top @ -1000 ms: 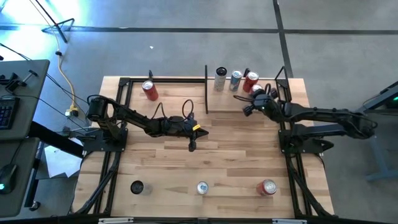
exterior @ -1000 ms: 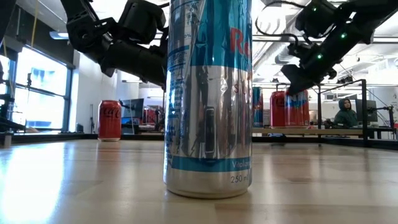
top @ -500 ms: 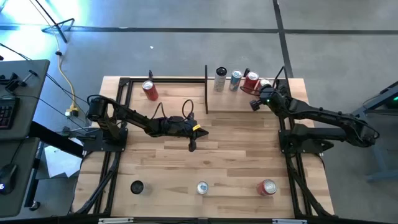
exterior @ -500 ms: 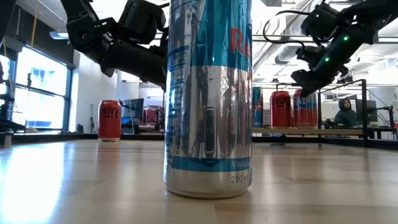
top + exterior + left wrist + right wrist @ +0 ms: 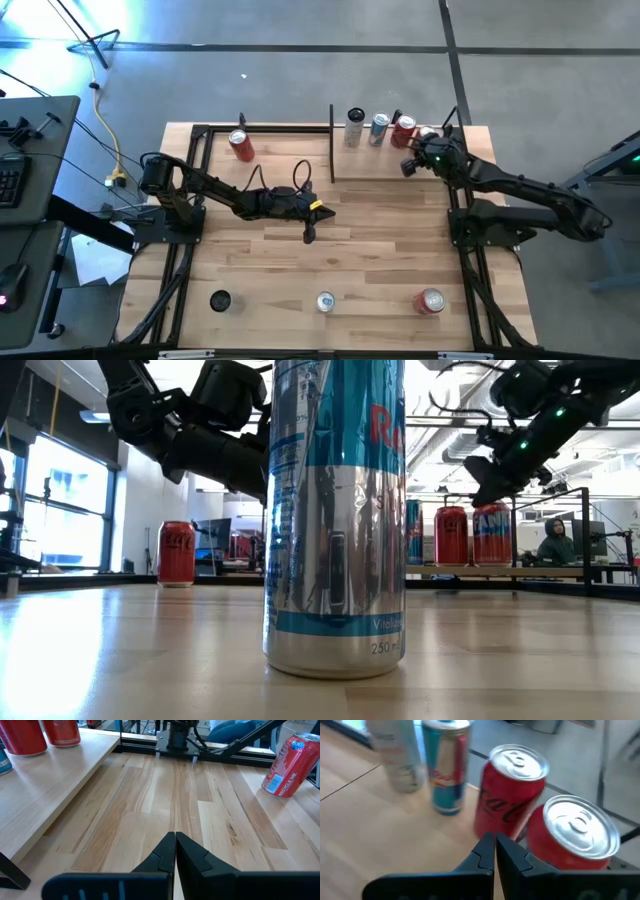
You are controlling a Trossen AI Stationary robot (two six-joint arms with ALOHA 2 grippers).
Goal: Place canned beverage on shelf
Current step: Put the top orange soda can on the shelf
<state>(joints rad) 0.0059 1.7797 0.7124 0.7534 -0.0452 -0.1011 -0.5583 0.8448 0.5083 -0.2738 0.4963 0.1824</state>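
A grey concrete floor [image 5: 300, 80] surrounds the table, crossed by dark seams. At the left stands a dark desk [image 5: 35, 160] with a keyboard [image 5: 8, 180]. Bright windows [image 5: 60, 510] light the room's left side; a person [image 5: 556, 542] sits far right.

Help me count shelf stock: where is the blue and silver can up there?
In the high view the blue and silver can stands on the shelf, along its far edge at the table's back right, between the pale silver can and a red can.

The plank table [image 5: 360, 250] carries a red can [image 5: 241, 146] at its far left and three cans along its near edge [image 5: 325, 302]. The raised shelf [image 5: 380, 165] holds four cans in a row [image 5: 379, 128].
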